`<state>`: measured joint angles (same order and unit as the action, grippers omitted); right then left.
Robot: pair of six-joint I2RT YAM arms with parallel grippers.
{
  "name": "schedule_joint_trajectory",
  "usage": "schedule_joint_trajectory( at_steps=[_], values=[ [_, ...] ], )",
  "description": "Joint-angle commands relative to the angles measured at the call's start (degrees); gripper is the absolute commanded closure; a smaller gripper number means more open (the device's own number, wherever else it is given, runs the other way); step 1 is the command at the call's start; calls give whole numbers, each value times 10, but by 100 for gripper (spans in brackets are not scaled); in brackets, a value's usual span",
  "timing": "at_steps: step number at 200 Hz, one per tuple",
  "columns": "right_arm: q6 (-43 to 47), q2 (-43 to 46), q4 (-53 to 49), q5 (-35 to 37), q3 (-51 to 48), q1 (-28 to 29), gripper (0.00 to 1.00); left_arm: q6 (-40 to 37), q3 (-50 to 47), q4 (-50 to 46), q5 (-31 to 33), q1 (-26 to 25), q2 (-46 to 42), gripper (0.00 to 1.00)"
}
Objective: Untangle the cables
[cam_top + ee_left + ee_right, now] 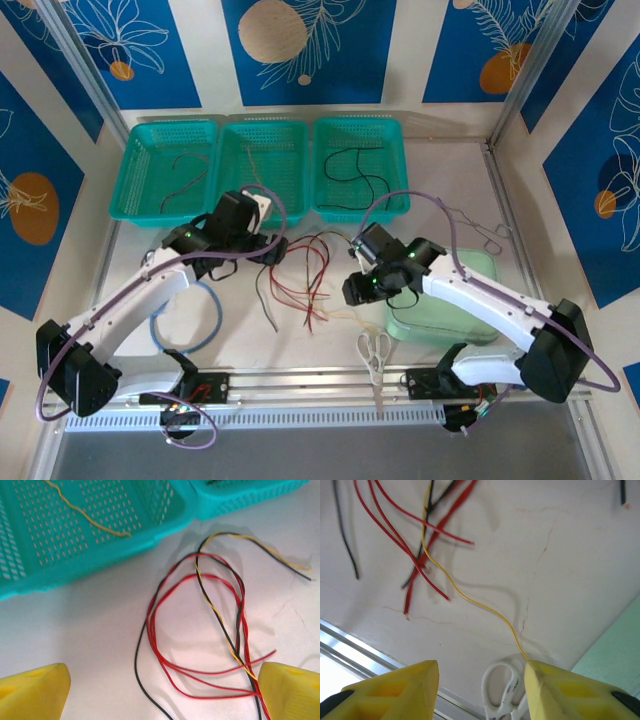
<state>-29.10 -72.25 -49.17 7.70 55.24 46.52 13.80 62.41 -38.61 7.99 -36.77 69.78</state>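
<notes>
Left gripper (162, 692), jaws spread wide, above tangled thin red, black, yellow cables (150, 630); right gripper (481, 680) beside them, jaws parted, yellow strand (470, 597) below fingertip (536, 674).

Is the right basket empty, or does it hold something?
Not empty. A black cable lies loosely curled on the floor of the right basket, seen from the top view.

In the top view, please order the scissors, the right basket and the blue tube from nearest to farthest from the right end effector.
1. Scissors, close to the right end effector, toward the near edge.
2. Right basket, beyond it at the far side.
3. Blue tube, across the table on the left side.
</notes>
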Motion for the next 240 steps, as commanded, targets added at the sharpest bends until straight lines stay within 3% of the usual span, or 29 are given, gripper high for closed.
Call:
schedule_joint_trajectory(
  at_steps=[1, 61, 122, 193, 222, 240],
  values=[
    [18, -36, -2, 33, -11, 28, 51, 43, -24, -6, 5, -12, -20, 4],
    [97, -156, 33, 22, 12, 71, 56, 68, -70, -11, 10, -19, -70, 4],
    [103, -218, 61, 31, 11, 75, 63, 80, -95, -15, 12, -18, -84, 3],
    [95, -285, 55, 61, 42, 100, 79, 90, -95, -13, 33, -17, -89, 5],
    [113, -278, 60, 55, 44, 101, 92, 92, -95, -14, 33, -17, -91, 6],
    [122, -268, 47, 55, 52, 101, 93, 87, -91, -16, 31, -17, -90, 6]
  ],
)
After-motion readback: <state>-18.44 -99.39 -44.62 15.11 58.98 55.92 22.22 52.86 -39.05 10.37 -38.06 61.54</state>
